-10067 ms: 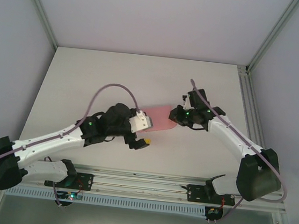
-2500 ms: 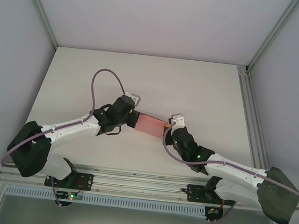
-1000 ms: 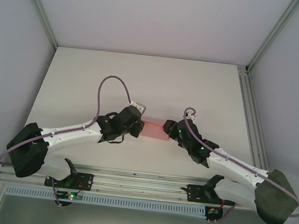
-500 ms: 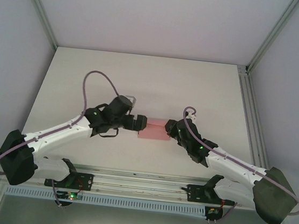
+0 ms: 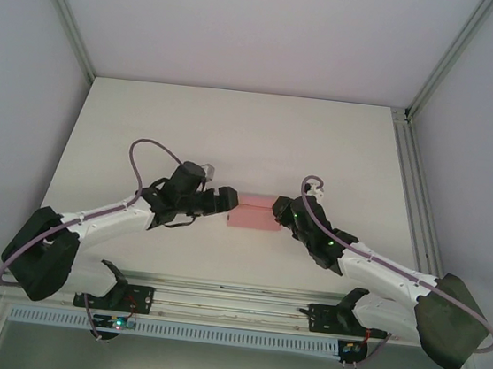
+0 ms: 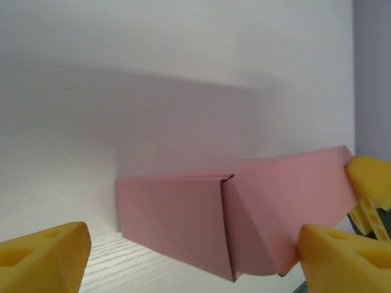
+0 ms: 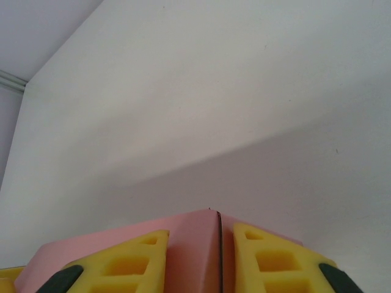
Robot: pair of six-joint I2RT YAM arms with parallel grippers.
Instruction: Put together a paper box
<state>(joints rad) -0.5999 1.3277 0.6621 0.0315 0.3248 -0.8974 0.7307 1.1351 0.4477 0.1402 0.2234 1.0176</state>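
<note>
Biggest worry here is the paper box (image 5: 255,212) being held from one end only. The right gripper (image 7: 197,264) is pinched onto its right end, yellow fingers (image 7: 116,265) pressed on either side of the seam. The left gripper (image 6: 192,247) is spread wide, with the box's other end sitting ahead of and between its tips, neither one clearly touching the card. It's thin pink card, so if the right arm twists or lifts, the free end could sag or the whole shape could collapse flat. In the left wrist view there's a crease and a flap edge near the middle that doesn't look locked, at least to this poster. If the left jaws close from where they are, the finger (image 6: 339,256) at the lower right of that frame looks close to the box's bottom corner, and it could catch and crumple it rather than square it up. The box sits just below the middle of the overhead frame, on or just above the white table (image 5: 235,130); can't tell which. Pose-wise, both arms reach in from the bottom corners with forearms low and angled inward. The wrists face each other across the box, left from the left of frame, right from the right.
</note>
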